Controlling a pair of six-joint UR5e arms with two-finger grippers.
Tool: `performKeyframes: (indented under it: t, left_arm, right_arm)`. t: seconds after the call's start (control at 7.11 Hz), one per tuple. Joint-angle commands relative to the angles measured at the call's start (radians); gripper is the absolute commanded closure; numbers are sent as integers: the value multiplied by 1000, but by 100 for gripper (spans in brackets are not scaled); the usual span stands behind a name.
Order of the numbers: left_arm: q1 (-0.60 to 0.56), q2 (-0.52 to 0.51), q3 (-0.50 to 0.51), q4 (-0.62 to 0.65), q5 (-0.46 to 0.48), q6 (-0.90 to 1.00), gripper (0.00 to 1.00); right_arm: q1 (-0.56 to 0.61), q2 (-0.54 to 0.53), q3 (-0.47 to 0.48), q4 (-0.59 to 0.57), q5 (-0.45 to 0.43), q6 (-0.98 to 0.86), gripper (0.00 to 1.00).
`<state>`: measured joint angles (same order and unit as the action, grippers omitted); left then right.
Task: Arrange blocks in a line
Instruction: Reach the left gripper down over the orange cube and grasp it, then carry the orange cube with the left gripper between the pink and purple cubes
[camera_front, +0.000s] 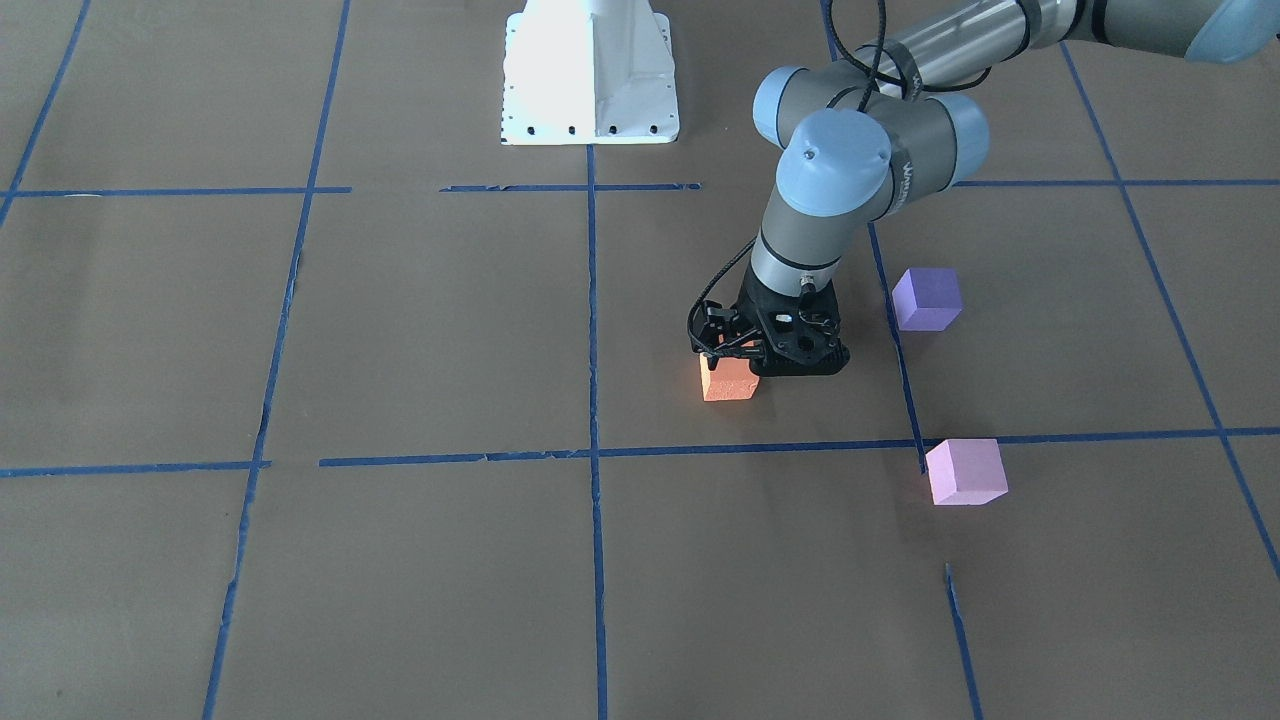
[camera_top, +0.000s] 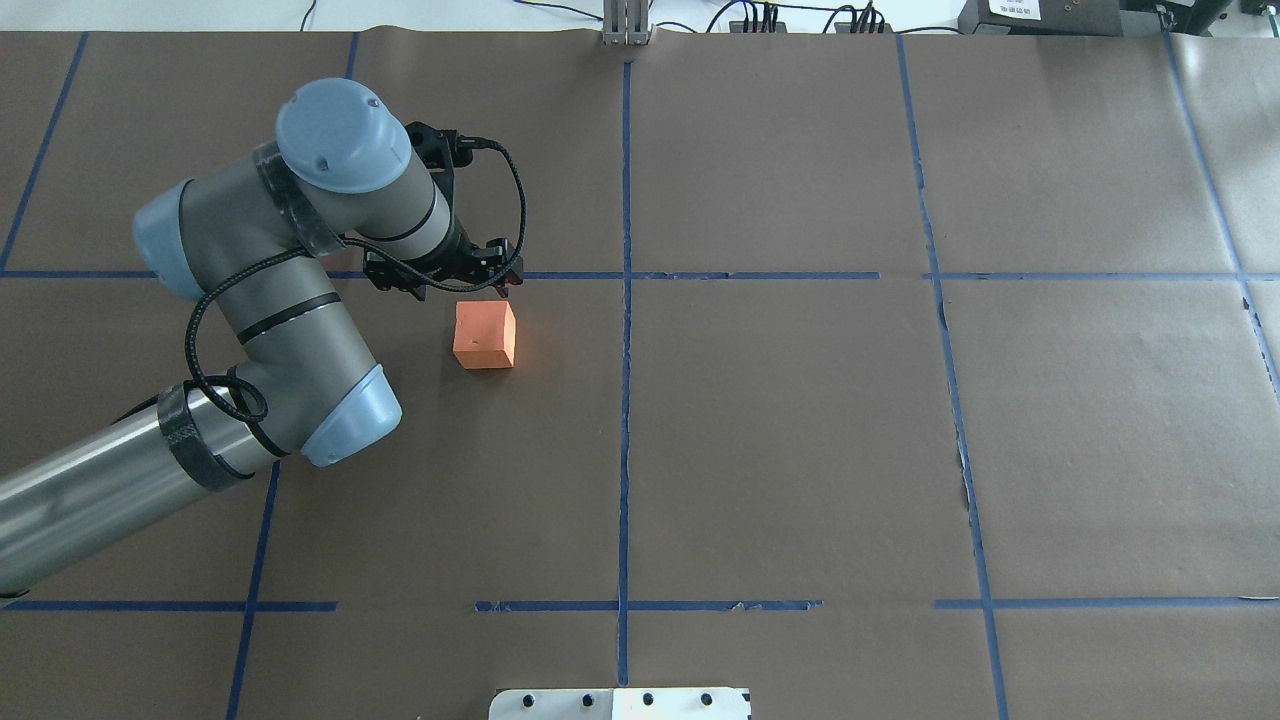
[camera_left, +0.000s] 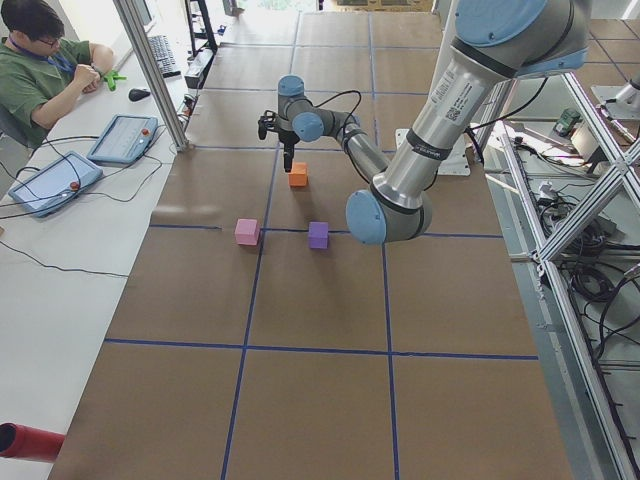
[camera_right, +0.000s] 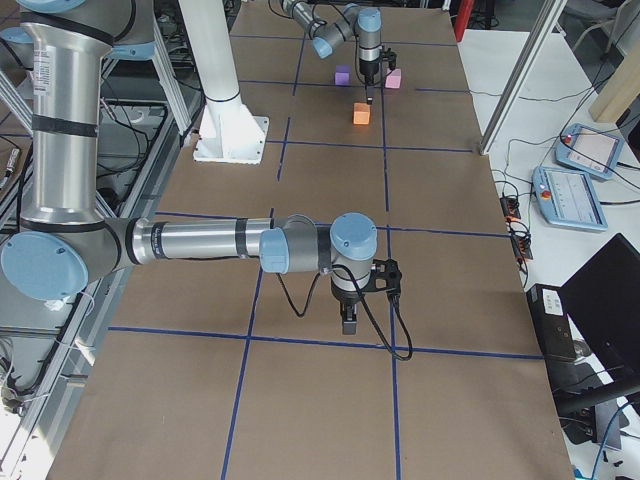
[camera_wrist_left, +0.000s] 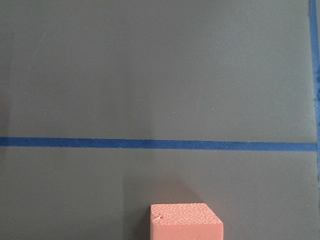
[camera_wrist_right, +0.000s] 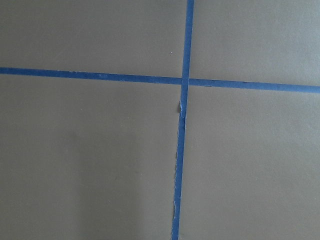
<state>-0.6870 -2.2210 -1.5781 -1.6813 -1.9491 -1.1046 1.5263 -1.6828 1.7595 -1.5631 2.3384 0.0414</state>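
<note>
1. Orange block (camera_front: 727, 386): grainy matte foam cube on the brown-paper worktop (camera_front: 420, 330), close by the left gripper (camera_front: 772, 352), whose jaws are wide open.
2. Purple block (camera_front: 927, 298) and pink block (camera_front: 965, 471): like cubes, well apart from the orange block.
3. Right gripper (camera_right: 347, 322): jaws unclear.

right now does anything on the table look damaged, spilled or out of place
Nothing spilled or toppled. The blue tape is worn: lines have gaps, and one strip is frayed in the right wrist view. The orange block has what looks like a small nick on top. The purple block and pink block look intact.
</note>
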Motion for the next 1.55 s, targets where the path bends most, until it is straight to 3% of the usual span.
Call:
performKeyframes:
  t: [0.0, 0.28, 0.56, 0.84, 0.98, 1.27, 1.41]
  left_arm:
    - [30, -3, 36, -20, 22, -3, 0]
    - [58, -3, 119, -112, 22, -9, 0]
    - [72, -2, 124, -113, 22, -12, 5]
    - [72, -3, 121, -103, -4, -6, 100]
    - [61, 9, 109, -100, -45, 0, 100]
    - [-47, 154, -47, -81, -146, 56, 100]
    - [-102, 202, -75, -46, -163, 151, 100]
  right_arm:
    - [0, 0, 0, 0, -1, 0, 0]
    - [0, 0, 0, 0, -1, 0, 0]
    - [0, 0, 0, 0, -1, 0, 0]
    - [0, 0, 0, 0, -1, 0, 0]
    - [0, 0, 0, 0, -1, 0, 0]
    - [0, 0, 0, 0, -1, 0, 0]
    - [0, 0, 0, 0, -1, 0, 0]
